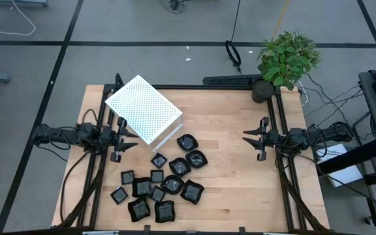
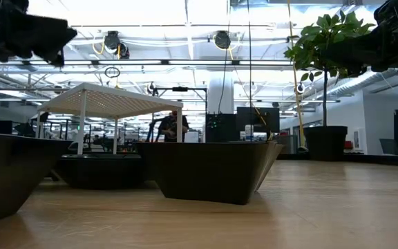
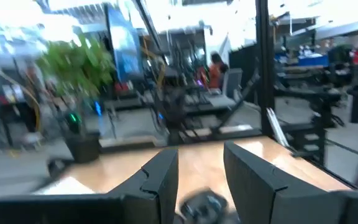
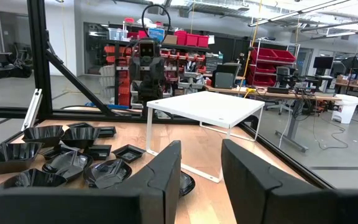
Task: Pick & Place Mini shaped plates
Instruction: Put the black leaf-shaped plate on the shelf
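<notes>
Several mini shaped plates (image 1: 162, 183), small glossy black dishes, lie in a loose cluster on the wooden table at the near centre-left; they also show in the right wrist view (image 4: 73, 158) and the low view (image 2: 213, 169). The white perforated box (image 1: 142, 108) stands on thin legs at the far left, and the right wrist view (image 4: 207, 109) shows it too. My left gripper (image 1: 130, 138) is open and empty, held above the table between the box and the plates; one dark plate (image 3: 204, 205) shows below its fingers. My right gripper (image 1: 248, 137) is open and empty at the right, pointing toward the plates.
A potted plant (image 1: 286, 59) stands at the far right corner. Black frame rails (image 1: 282, 163) run along the table's left and right sides. Bare wood (image 1: 234, 176) lies between the plates and the right arm. A person (image 2: 170, 126) is in the room beyond the table.
</notes>
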Motion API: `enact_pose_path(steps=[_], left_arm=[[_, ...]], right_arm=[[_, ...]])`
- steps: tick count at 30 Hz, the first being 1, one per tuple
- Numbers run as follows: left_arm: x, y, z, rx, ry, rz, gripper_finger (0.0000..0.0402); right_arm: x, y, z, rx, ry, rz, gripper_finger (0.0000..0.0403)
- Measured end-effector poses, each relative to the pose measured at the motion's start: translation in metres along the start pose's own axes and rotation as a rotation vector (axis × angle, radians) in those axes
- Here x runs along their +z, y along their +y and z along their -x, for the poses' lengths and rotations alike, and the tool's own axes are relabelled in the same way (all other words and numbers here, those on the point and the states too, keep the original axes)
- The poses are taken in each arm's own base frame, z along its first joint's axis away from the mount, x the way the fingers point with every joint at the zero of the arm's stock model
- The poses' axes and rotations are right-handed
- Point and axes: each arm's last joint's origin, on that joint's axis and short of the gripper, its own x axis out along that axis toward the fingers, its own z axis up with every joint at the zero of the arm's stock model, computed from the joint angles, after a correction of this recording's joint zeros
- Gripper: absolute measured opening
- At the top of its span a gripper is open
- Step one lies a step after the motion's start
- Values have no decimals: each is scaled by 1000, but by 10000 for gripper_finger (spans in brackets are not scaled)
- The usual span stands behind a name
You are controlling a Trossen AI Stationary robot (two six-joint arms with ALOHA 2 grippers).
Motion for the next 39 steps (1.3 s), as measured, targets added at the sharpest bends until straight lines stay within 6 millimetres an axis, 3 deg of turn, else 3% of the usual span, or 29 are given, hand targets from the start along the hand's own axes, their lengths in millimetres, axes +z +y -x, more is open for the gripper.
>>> enact_pose_path(steps=[7, 21, 29, 34, 39], left_arm=[[12, 1, 1, 10, -124, 83, 132], [12, 0, 1, -43, -122, 232, 132], [17, 4, -4, 60, -87, 349, 140], [40, 7, -28, 105, 11, 342, 185], [64, 4, -84, 64, 158, 272, 232]], right_arm=[[0, 0, 0, 0, 0, 0, 102], [0, 0, 0, 0, 0, 0, 102], [0, 0, 0, 0, 0, 0, 102], [0, 0, 0, 0, 0, 0, 102], [0, 0, 0, 0, 0, 0, 102]])
